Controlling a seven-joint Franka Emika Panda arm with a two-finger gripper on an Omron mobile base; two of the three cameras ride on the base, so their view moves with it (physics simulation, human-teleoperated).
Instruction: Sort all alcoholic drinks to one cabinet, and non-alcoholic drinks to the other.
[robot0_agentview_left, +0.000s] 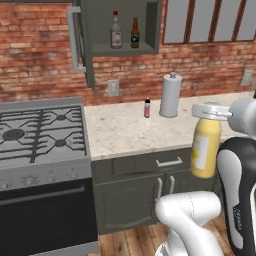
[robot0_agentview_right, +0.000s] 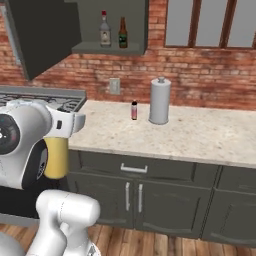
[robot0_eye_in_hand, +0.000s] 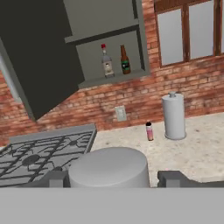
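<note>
Roughly half the sorting looks done: the grey red-capped bottle (robot0_agentview_left: 116, 31) and the brown beer bottle (robot0_agentview_left: 135, 33) stand side by side, just apart, on the lower shelf of the open wall cabinet (robot0_agentview_left: 150, 25) at the top centre of the left base view, its door (robot0_agentview_left: 77, 40) swung out to the left with the pale bar handle showing. The tall yellow bottle (robot0_agentview_left: 205, 147) hangs at the right of that view, off the counter and in front of the drawer fronts, with the gripper (robot0_eye_in_hand: 114, 179) pinching it near its white cap; in the hand view the cap bulges between the two dark fingertips (robot0_eye_in_hand: 175, 178) at the bottom centre. The small pink bottle (robot0_agentview_left: 147, 108) is left standing on the speckled counter (robot0_agentview_left: 125, 132), middle of the frame, just beside the paper towel roll (robot0_agentview_left: 170, 95) but not touching it. So I judge both soft drinks have yet to reach a second cabinet, which I cannot pick out here. The gas stove (robot0_agentview_left: 40, 132) fills the left; the roll crowds any reach for the pink bottle
</note>
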